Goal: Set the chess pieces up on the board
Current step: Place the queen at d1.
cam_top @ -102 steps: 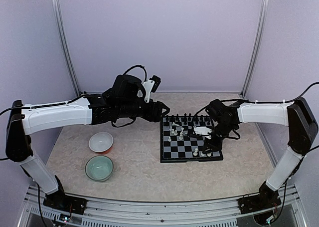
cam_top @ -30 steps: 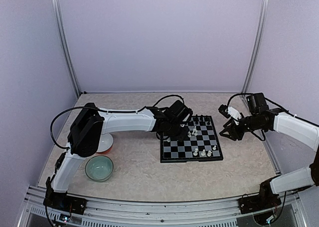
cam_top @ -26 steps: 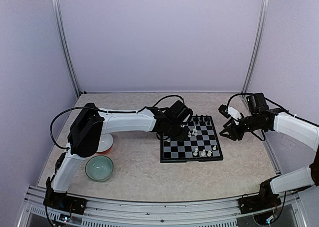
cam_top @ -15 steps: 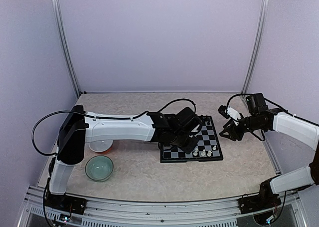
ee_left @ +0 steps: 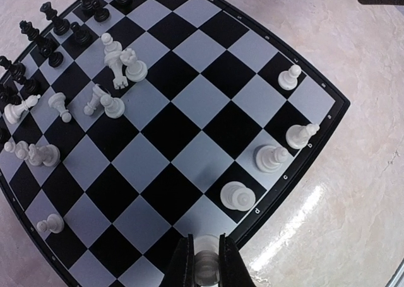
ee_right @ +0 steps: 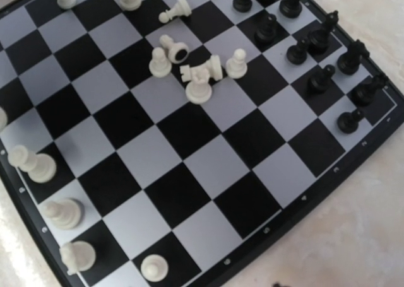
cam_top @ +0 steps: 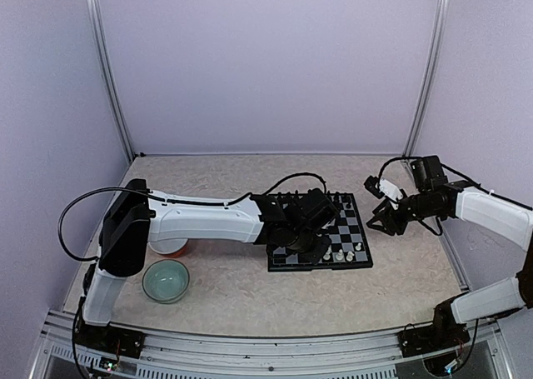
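Note:
The board [cam_top: 360, 262] lies right of centre on the table. My left gripper [cam_top: 321, 247] is low over its near edge, shut on a small white chess piece [ee_left: 206, 265] held over a white edge square. White pieces [ee_left: 237, 195] [ee_left: 270, 157] [ee_left: 300, 135] stand along that edge row to the right of it. More white pieces [ee_left: 117, 63] lie loose or toppled mid-board, and black pieces [ee_left: 57, 25] line the far side. My right gripper [cam_top: 375, 216] hovers just off the board's right rim [ee_right: 265, 252], fingers apart and holding nothing.
A pale green bowl [cam_top: 165, 279] sits near the front left. A white bowl [cam_top: 171, 246] is behind it, partly hidden by my left arm. Bare tabletop surrounds the board, with enclosure walls on three sides.
My left arm has swung from the board's far-left part down to its near edge and closed on the white piece. The right arm has moved up and off the board's right part to beside the board.

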